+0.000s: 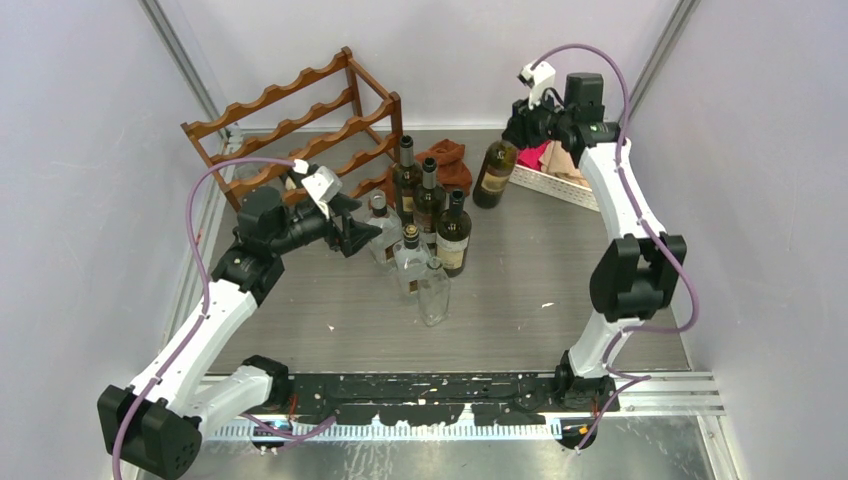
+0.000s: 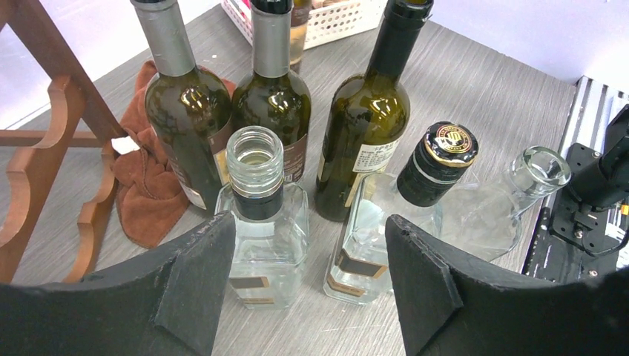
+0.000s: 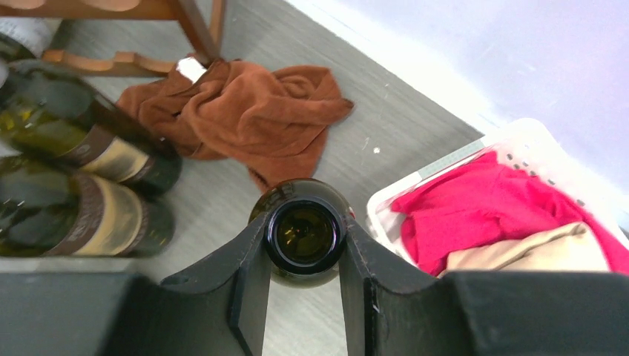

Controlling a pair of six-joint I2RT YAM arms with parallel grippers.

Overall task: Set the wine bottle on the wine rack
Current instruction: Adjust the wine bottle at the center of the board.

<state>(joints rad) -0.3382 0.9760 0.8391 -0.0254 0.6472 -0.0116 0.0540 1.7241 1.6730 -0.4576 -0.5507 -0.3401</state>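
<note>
The dark reddish-brown wine rack (image 1: 300, 125) stands at the back left; part of it shows in the left wrist view (image 2: 44, 141). My right gripper (image 1: 520, 118) is shut on the neck of a dark green wine bottle (image 1: 495, 170) tilted beside the white basket; in the right wrist view (image 3: 304, 236) I look down its open mouth (image 3: 304, 233) between the fingers. My left gripper (image 1: 362, 238) is open and empty, its fingers (image 2: 200, 274) just short of a clear square bottle (image 2: 259, 215). Three dark wine bottles (image 2: 363, 119) stand behind it.
A cluster of dark and clear bottles (image 1: 428, 235) stands mid-table, one clear bottle (image 1: 433, 295) nearest me. A brown cloth (image 1: 447, 165) lies by the rack's foot. A white plastic basket (image 1: 560, 185) with red and beige cloths (image 3: 497, 208) sits at the back right.
</note>
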